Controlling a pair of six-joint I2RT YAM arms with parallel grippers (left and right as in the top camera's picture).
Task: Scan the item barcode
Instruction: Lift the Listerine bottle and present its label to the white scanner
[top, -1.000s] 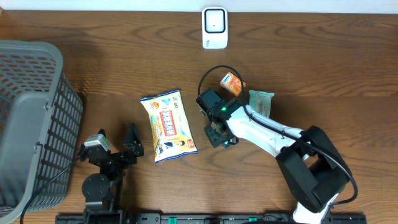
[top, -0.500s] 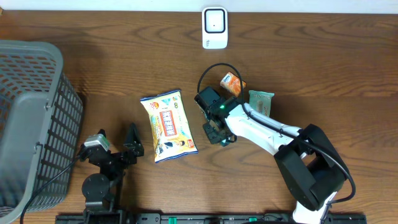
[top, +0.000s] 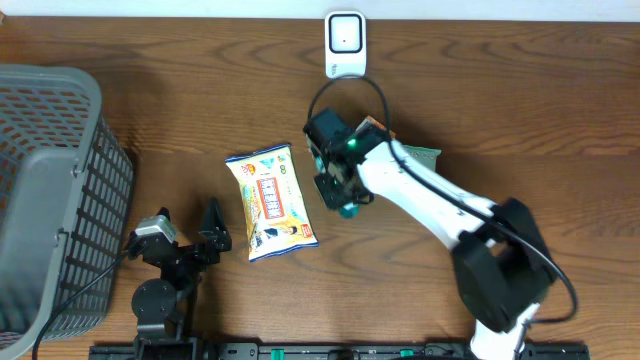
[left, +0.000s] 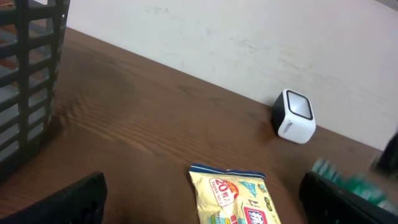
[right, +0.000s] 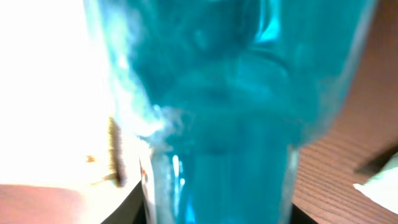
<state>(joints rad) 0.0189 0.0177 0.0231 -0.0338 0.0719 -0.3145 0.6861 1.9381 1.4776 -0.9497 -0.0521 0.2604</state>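
Well, from above, the right pincer (top: 341, 197) is closed partway around a blue item (top: 347, 209). The white scanner (top: 345, 45) stands well beyond it. A snack bag (top: 270, 203) lies on the desk (top: 520, 90) just to its left, and an orange box (top: 372, 127) and a green packet (top: 428, 155) sit close by its wrist. The left pincer (top: 187, 222) rests wide open and empty, with a basket (top: 50, 130) off to its left.

Its own camera shows the bag just ahead of its spread fingers (left: 81, 199), and the scanner farther ahead to the right.

The right wrist camera is filled by the blue item, blurred and see-through, right up against the pincer.
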